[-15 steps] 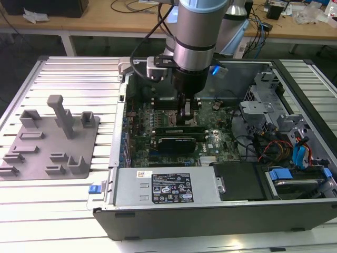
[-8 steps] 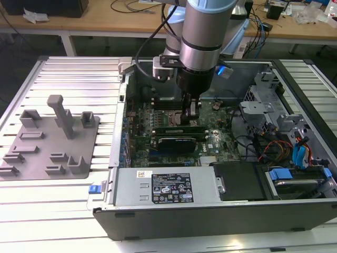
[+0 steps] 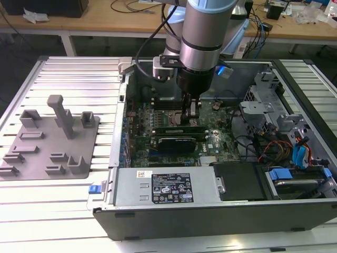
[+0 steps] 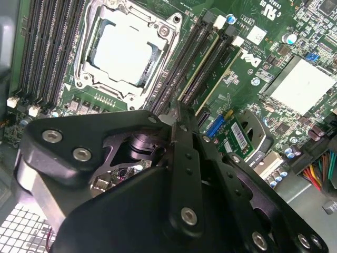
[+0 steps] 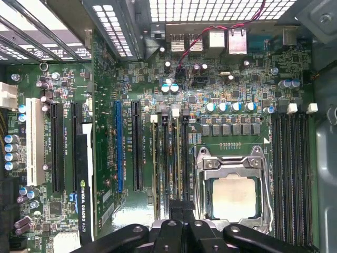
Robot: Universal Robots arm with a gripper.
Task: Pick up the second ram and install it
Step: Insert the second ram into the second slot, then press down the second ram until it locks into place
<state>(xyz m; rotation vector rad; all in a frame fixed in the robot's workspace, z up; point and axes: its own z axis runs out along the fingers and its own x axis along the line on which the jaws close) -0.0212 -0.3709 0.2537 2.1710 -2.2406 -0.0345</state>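
Right at the arm's tip, the gripper [image 4: 176, 113] has its jaws drawn together into one narrow blade, with no gap showing between them in the second wrist view. The tips sit around the middle of the second ram [image 4: 202, 60], a thin green stick standing on edge in one of the long slots beside the processor socket [image 4: 124, 52]. Whether the jaws pinch the stick's top edge or only bear down on it cannot be told. A nearby slot, two over on the side away from the socket, holds another green stick [image 4: 224, 66].

The stick looks light and stiff but fragile. It is best held by its two flat faces near the middle of the top edge, clear of the chips and the contact strip. It should be pushed straight down, since a sideways load could bend it or strain the slot.

Further out, in the exterior view, the gripper [image 3: 190, 110] reaches down into the open computer case [image 3: 210, 211], with the black expansion card [image 3: 176, 141] lying just in front of it. Beyond the case, to the exterior view's left, the grey holder tray [image 3: 52, 137] rests on the ribbed counter [image 3: 79, 74] with no green stick on it.
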